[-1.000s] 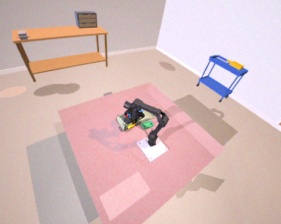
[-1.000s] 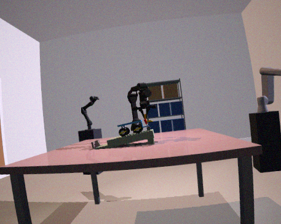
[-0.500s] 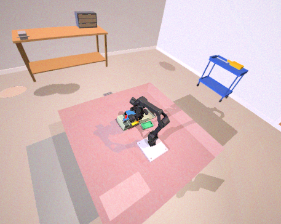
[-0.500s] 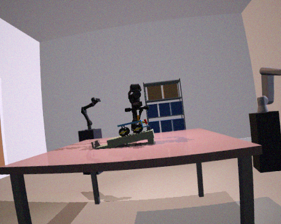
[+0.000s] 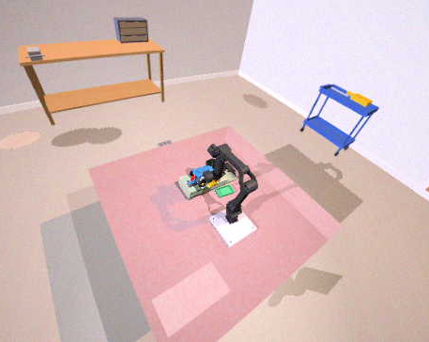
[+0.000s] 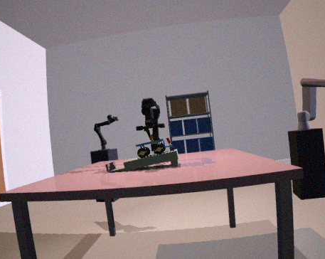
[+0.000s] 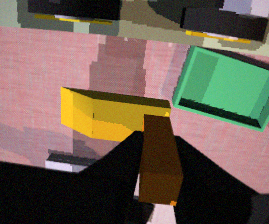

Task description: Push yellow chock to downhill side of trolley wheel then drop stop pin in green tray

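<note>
My gripper (image 7: 155, 141) is shut on the orange handle of the yellow chock (image 7: 118, 116) (image 5: 212, 183) (image 6: 151, 136). In the wrist view the chock is held above the table, beside the ramp (image 7: 151, 33) (image 5: 188, 192) (image 6: 134, 164) and left of the green tray (image 7: 231, 85) (image 5: 224, 191). The blue trolley (image 5: 202, 171) (image 6: 150, 143) stands on the ramp; two of its wheels show at the top of the wrist view. The red-headed stop pin (image 5: 192, 178) (image 6: 168, 140) stands at the trolley's uphill end. The chock's black base cannot be made out.
The arm's white base plate (image 5: 233, 229) (image 7: 58, 165) is on the pink table (image 5: 142, 207) (image 6: 210, 171), on the tray's side of the ramp. The arm reaches over the tray side to the trolley. A small dark block (image 6: 111, 166) shows at the ramp's low end.
</note>
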{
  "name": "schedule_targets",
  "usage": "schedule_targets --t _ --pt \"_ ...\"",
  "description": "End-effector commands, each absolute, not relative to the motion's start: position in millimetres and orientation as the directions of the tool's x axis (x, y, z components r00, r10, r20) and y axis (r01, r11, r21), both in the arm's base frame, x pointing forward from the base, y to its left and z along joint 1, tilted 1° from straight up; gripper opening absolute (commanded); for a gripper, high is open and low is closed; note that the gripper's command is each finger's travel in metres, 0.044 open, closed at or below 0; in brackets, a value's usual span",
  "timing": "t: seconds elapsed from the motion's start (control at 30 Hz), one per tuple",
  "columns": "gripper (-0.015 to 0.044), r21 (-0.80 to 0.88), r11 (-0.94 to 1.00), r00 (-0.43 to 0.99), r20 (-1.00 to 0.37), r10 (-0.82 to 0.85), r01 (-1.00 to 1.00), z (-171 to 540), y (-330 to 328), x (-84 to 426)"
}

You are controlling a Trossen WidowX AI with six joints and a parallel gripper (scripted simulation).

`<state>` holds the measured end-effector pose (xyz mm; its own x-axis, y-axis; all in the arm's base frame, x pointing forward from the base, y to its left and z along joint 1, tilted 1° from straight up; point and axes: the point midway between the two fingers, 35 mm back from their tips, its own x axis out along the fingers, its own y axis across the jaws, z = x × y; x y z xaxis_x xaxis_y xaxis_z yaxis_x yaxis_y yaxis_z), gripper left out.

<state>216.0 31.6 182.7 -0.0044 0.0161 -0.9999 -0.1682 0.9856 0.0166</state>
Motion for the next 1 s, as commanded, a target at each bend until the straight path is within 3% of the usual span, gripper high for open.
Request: schedule_targets --t 0.0,0.97 --pt "0.0000 0.012 0.985 -0.006 -1.000 0.011 -0.170 181.2 16.7 222.1" --pt "0.0000 0.002 0.985 -0.003 -1.000 0.002 -0.170 173.5 -86.4 259.8"
